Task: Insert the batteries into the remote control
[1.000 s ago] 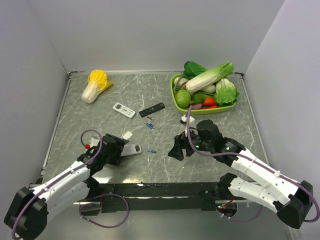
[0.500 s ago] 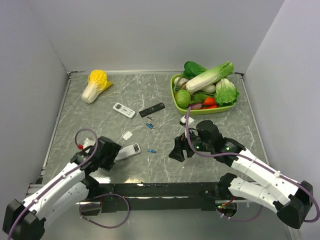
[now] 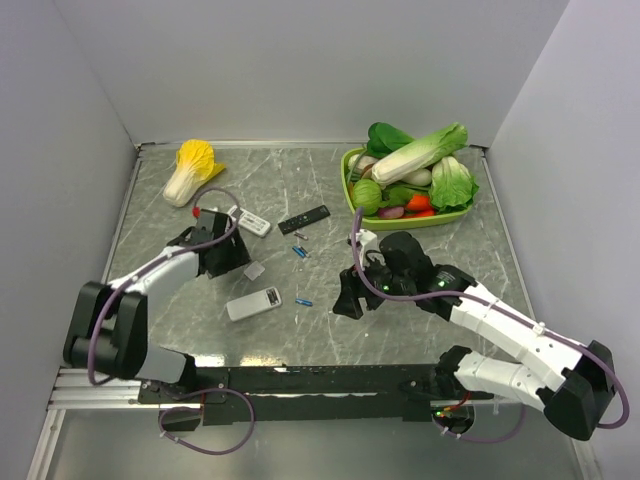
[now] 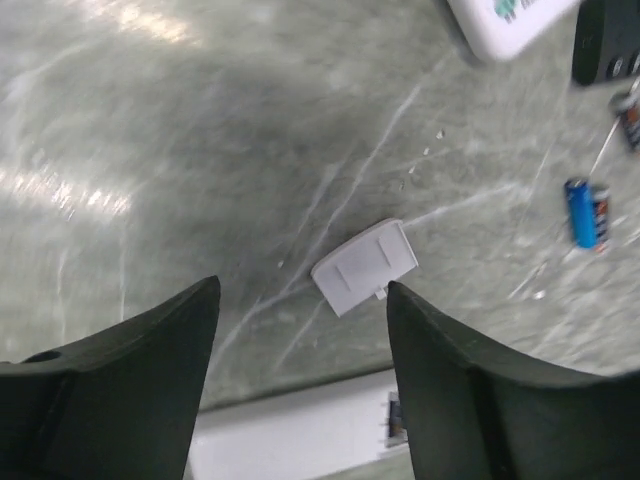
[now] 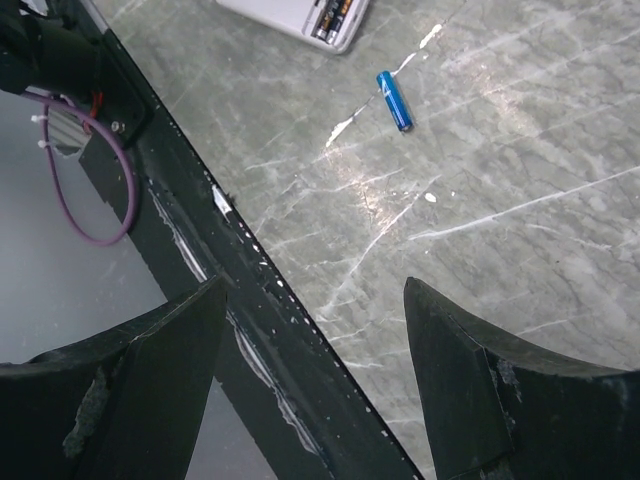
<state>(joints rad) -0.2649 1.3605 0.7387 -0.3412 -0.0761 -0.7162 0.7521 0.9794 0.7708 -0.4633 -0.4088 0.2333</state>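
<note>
Right now my left tool (image 4: 302, 290) hangs spread over the grey cover (image 4: 365, 265); right tool (image 5: 312, 290) gapes, battery (image 5: 394, 99) at twelve o'clock.

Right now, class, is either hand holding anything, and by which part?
Nothing is held. The left hand is open above the battery cover; the right hand is open near a loose battery.

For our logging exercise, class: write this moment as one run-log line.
left pincer: open, by battery cover | right pincer: open, facing loose battery | remote control: compartment uncovered
</note>
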